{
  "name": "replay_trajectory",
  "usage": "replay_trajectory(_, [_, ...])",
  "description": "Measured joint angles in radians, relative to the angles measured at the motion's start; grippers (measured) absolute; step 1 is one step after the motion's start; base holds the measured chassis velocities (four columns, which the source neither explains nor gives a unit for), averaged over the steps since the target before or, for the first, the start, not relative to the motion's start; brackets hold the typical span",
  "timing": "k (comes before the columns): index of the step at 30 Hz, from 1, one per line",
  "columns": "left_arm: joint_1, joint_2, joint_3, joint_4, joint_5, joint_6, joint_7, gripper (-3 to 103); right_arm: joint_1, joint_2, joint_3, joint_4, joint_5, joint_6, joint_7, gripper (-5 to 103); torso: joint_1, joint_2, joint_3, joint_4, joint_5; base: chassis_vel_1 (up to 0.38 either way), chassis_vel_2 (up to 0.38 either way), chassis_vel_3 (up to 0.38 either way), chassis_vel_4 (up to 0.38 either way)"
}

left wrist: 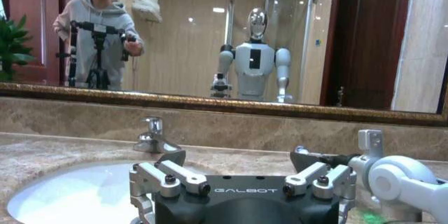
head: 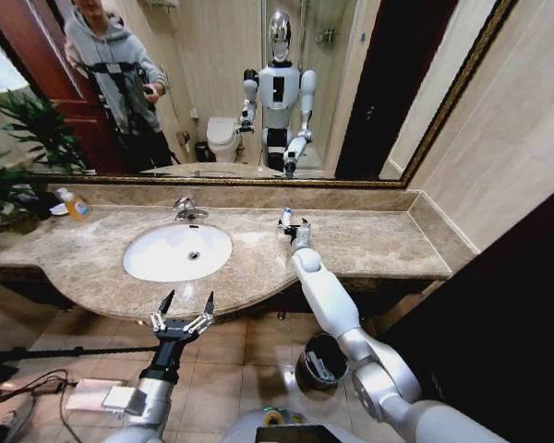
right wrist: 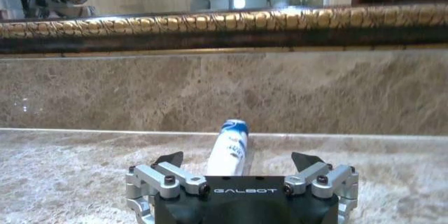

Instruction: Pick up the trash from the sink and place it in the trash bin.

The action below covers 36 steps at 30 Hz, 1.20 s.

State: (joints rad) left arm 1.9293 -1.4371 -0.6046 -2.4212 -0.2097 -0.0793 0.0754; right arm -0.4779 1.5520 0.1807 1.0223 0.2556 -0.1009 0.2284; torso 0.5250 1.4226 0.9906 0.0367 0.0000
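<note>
- Head view: I see the right pincer (head: pixel 293 227) out over the beige counter (head: pixel 379 242), to the right of the sink (head: pixel 176 251), fingers spread and released, with a small white tube with a blue tip (head: pixel 286 217) standing between them, not gripped
- Head view: the left pincer (head: pixel 184 310) is held above counter height at the counter's front edge, in front of the sink, fingers spread wide, nothing in them
- Head view: the sink bowl looks bare apart from its drain; chrome faucet (head: pixel 186 209) behind it, orange soap bottle (head: pixel 73 204) at the far left of the counter
- Head view: the trash bin (head: pixel 319 362) sits on the tiled floor under the counter, beside the right arm, with something pale inside that I cannot identify
- Left wrist view: left pincer (left wrist: pixel 238 165) released; sink (left wrist: pixel 77 195) and faucet (left wrist: pixel 152 137) just ahead, the right arm's white wrist joint (left wrist: pixel 395 178) off to one side
- Right wrist view: right pincer (right wrist: pixel 238 162) released; white tube with a blue tip (right wrist: pixel 230 153) upright, slightly tilted, between the fingers and clear of both, standing on the counter (right wrist: pixel 70 177) near the backsplash
</note>
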Motion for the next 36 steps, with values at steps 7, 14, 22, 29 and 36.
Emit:
replay_trajectory(7, [0.000,0.000,0.000,0.000,0.000,0.000,0.000,100,0.040,0.024,0.001,-0.052,0.023,0.001,-0.018,100,0.000,0.000,0.000,0.0001,-0.0001,0.000,0.000,0.000,0.000])
replay_trajectory(14, [0.000,0.000,0.000,0.000,0.000,0.000,0.000,100,0.062,0.040,0.003,-0.106,-0.008,0.014,-0.035,96,0.000,0.000,0.000,0.0001,0.0000,0.000,0.000,0.000,0.000])
replay_trajectory(22, [0.000,0.000,0.000,0.000,0.000,0.000,0.000,100,0.063,0.048,0.011,-0.134,-0.060,0.042,-0.050,64,0.000,0.000,0.000,0.0001,0.0000,0.000,0.000,0.000,0.000])
replay_trajectory(29, [0.000,0.000,0.000,0.000,0.000,0.000,0.000,100,0.053,0.047,0.011,-0.133,-0.082,0.052,-0.052,42,0.000,0.000,0.000,0.0000,0.0000,0.000,0.000,0.000,0.000])
replay_trajectory(36, [0.000,0.000,0.000,0.000,0.000,0.000,0.000,100,0.041,0.037,0.007,-0.117,-0.088,0.059,-0.055,26,0.000,0.000,0.000,0.0001,0.0000,0.000,0.000,0.000,0.000])
